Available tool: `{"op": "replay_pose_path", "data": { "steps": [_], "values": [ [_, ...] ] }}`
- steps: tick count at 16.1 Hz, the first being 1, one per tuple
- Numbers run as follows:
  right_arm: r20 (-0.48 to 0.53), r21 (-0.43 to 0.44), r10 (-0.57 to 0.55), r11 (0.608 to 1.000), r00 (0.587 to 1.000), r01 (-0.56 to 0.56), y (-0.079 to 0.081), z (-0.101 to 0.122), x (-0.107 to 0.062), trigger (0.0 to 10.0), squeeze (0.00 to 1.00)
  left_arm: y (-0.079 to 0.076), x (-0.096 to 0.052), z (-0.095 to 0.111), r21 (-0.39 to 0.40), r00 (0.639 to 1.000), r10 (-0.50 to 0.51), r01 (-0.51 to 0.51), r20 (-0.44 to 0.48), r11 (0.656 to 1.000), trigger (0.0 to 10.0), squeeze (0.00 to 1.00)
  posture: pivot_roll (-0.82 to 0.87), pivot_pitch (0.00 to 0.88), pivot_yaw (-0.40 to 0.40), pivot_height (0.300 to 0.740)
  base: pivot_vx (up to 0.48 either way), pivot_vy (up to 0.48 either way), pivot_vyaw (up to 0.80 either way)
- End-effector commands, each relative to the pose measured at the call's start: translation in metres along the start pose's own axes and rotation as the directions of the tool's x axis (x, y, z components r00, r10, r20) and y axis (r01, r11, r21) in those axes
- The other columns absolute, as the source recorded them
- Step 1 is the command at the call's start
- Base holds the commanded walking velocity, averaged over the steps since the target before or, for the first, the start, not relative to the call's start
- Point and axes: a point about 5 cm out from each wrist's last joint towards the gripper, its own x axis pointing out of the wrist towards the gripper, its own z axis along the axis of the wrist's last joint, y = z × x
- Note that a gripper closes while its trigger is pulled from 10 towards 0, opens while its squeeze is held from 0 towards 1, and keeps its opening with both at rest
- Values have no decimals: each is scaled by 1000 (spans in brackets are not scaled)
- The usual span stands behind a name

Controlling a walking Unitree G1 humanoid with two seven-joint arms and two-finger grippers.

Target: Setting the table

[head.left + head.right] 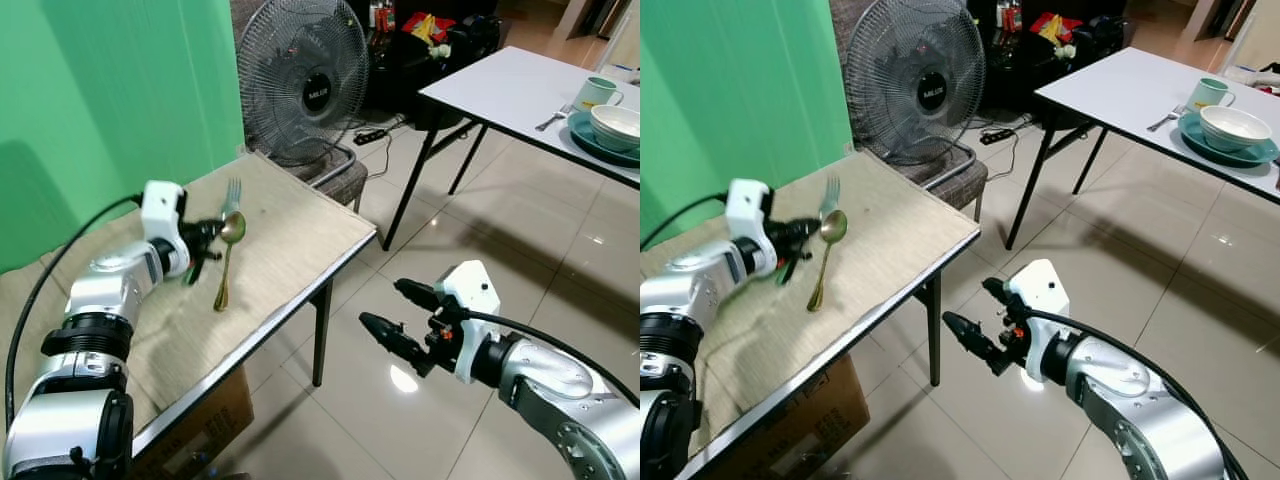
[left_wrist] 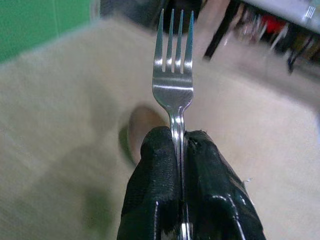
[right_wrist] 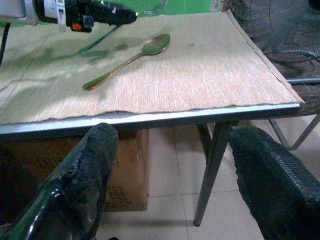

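Our left gripper (image 1: 212,236) has its jaws pinching the handle of a fork (image 2: 173,75), tines pointing away from the wrist, held just above the worktop (image 1: 290,240) with its beige woven cover. In the left eye view the fork's tines stick up at about 12 o'clock from the jaws. Just beside it, at roughly 4 o'clock from the jaws, a gold-toned spoon (image 1: 226,258) lies flat on the cover, bowl toward the far edge and handle toward us.

Our right gripper (image 1: 400,318) hangs over the tiled floor (image 1: 520,260), off the worktop's near corner, with its jaws spread apart and nothing between them; its fingers (image 3: 87,172) frame the worktop's edge and a cardboard box (image 3: 125,175) beneath it.

At 12 o'clock beyond the worktop stands a fan (image 1: 302,82). At 2 o'clock, well apart, a white table (image 1: 500,85) carries a teal plate (image 1: 600,140) with a white bowl (image 1: 618,125) on it, a mug (image 1: 598,93) and another piece of cutlery (image 1: 552,120).
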Motion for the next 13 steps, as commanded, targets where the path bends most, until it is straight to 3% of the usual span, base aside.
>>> {"op": "replay_pose_path", "data": {
  "steps": [1, 2, 4, 6, 7, 8, 9, 13],
  "values": [
    [42, -5, -45, 999, 998, 46, -5, 5, -1, 10000, 0, -5, -2, 14, -35, 995, -30, 34, 94, 999, 0, 0, -180, 0, -19, 740, 0, 0, 0],
    [62, 22, -90, 996, 994, 88, -6, 6, 0, 10000, 0, -14, -4, 22, -34, 985, -66, 72, 159, 997, 0, 0, -178, 0, -19, 740, 0, 0, 0],
    [110, 72, -200, 979, 974, 193, -10, 7, 0, 10000, 0, -42, -13, 31, 67, 958, -133, 120, 252, 991, 0, 0, -179, 0, -19, 740, 0, 0, 0],
    [129, 94, -273, 960, 953, 263, -12, 8, -1, 10000, 0, -59, -17, 32, 134, 945, -128, 91, 301, 987, 0, 0, -174, 0, -23, 740, 0, 0, 0],
    [149, 139, -390, 918, 909, 372, -18, 6, -4, 10000, 0, -86, -22, 30, 156, 931, -100, 47, 352, 987, 9608, 0, -165, 0, -30, 740, 0, 0, -788],
    [168, 148, -471, 881, 866, 450, -25, 7, -9, 10000, 0, -103, -27, 27, 226, 927, -107, 25, 360, 974, 10000, 0, -166, 0, -29, 740, 0, 0, -781],
    [177, 140, -507, 862, 844, 488, -29, 8, -11, 10000, 0, -110, -28, 24, 266, 925, -112, 12, 363, 964, 10000, 0, -163, 0, -33, 740, 0, 0, -781],
    [181, 144, -578, 816, 796, 560, -33, 8, -16, 10000, 0, -115, -33, 10, 304, 932, -55, -61, 359, 951, 10000, 0, -165, 0, -37, 740, 0, 0, -773]
  ]
}}
